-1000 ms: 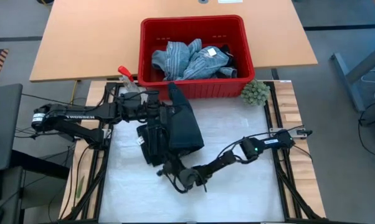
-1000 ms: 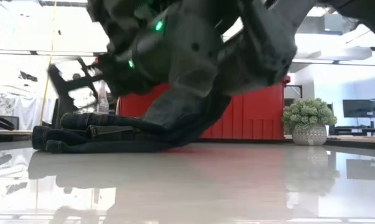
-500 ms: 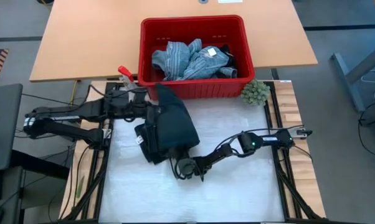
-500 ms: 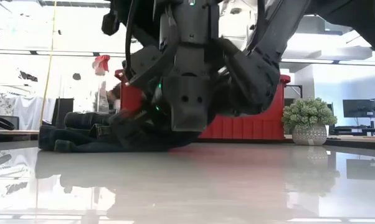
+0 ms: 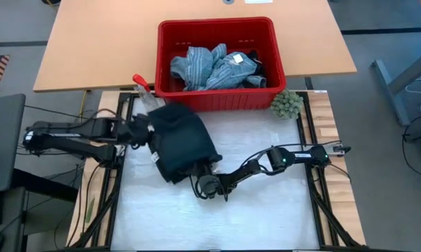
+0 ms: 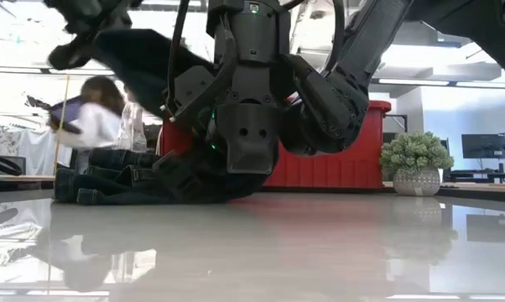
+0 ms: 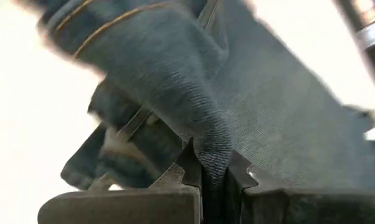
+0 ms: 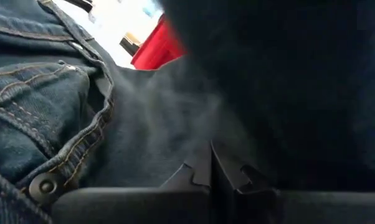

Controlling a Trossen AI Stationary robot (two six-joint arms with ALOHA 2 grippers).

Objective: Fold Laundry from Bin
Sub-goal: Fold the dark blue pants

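Dark blue jeans (image 5: 186, 143) lie bunched on the white mat in front of the red bin (image 5: 270, 31), which holds the striped shirt and a light denim piece (image 5: 210, 63). My left gripper (image 5: 146, 130) is at the pile's left side, shut on a part of the jeans that drapes over the pile. At the pile's near edge my right gripper (image 5: 198, 175) lies level and shut, its tips in the denim. In the low view the jeans (image 6: 127, 180) rest on the table behind my right gripper (image 6: 246, 159). My left gripper pinches a fold of denim (image 7: 212, 146) between its two fingers, slanting down from the table's left side. The cloth runs up from the pile to the fingers and hangs raised (image 6: 152, 50) above the rest. My right gripper's shut fingertips (image 8: 203, 171) meet the denim at the pile's near edge, level, under the draped flap. Whether they grip any cloth I cannot tell.
A spray bottle with a red trigger (image 5: 142, 87) stands left of the bin. A small potted green plant sits at the bin's right corner. The mat's near half (image 5: 217, 224) is bare. A person (image 6: 93, 122) shows in the room behind.
My left gripper has gone toward the table's left edge and down, tipping downward, still shut on the denim. The flap that stood up by the bin has been drawn over the pile to the left. My right gripper slid a little toward the pile, rolled, then kept still.
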